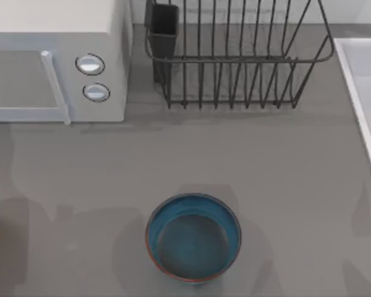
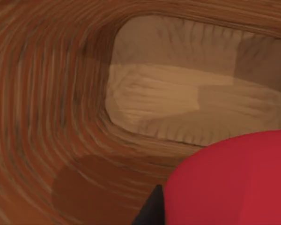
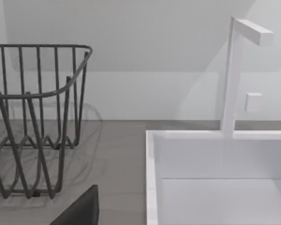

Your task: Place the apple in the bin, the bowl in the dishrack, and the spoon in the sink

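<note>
In the left wrist view the apple (image 2: 234, 180) hangs close under the camera over the hollow of a wooden bin (image 2: 47, 117), which suggests the left gripper is clamped on it for a drop inside, though only a dark fingertip (image 2: 152, 208) beside the fruit shows. The bowl (image 1: 193, 237) sits upright on the table (image 1: 284, 161), well in front of the dishrack (image 1: 235, 55), with open tabletop between them and the microwave (image 1: 55, 55) just left of the rack. The sink (image 3: 215, 187) with its tap (image 3: 234, 70) lies right of the dishrack, seen from the right wrist, whose gripper I cannot tell to be open or closed.
</note>
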`<control>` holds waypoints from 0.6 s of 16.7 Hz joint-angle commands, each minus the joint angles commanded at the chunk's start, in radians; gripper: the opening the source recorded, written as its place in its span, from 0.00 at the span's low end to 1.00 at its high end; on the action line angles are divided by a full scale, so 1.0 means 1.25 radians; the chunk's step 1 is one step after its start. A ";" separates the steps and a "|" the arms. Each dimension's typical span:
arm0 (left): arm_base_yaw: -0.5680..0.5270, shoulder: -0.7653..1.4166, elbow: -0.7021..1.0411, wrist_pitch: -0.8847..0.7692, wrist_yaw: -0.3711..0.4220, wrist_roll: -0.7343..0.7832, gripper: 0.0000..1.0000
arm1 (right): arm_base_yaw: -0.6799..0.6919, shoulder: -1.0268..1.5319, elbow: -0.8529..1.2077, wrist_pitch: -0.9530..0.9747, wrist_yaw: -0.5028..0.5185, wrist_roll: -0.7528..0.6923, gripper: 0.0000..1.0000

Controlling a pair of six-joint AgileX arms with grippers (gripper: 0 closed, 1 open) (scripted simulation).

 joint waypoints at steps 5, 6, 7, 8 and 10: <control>0.000 0.001 -0.003 0.003 0.000 0.000 0.08 | 0.000 0.000 0.000 0.000 0.000 0.000 1.00; 0.000 0.001 -0.003 0.003 0.000 0.000 0.15 | 0.000 0.000 0.000 0.000 0.000 0.000 1.00; 0.000 0.001 -0.003 0.003 0.000 0.000 0.23 | 0.000 0.000 0.000 0.000 0.000 0.000 1.00; 0.000 0.001 -0.003 0.003 0.000 0.000 0.30 | 0.000 0.000 0.000 0.000 0.000 0.000 1.00; 0.000 0.001 -0.003 0.003 0.000 0.000 0.45 | 0.000 0.000 0.000 0.000 0.000 0.000 1.00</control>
